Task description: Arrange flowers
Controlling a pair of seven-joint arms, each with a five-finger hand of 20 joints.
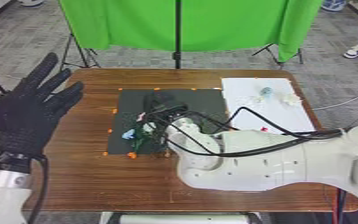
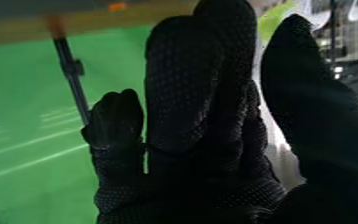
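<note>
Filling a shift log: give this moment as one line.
right robot hand over black mat | left robot hand open, raised | flowers on mat | more flowers on white sheet

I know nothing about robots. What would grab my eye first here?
Probably the bright green cloth hanging behind the brown table. Next, the robot's black-gloved left hand, raised at the table's left side with fingers spread. Then the bulky white right arm, draped with black cables, its hand above the dark mat.
</note>
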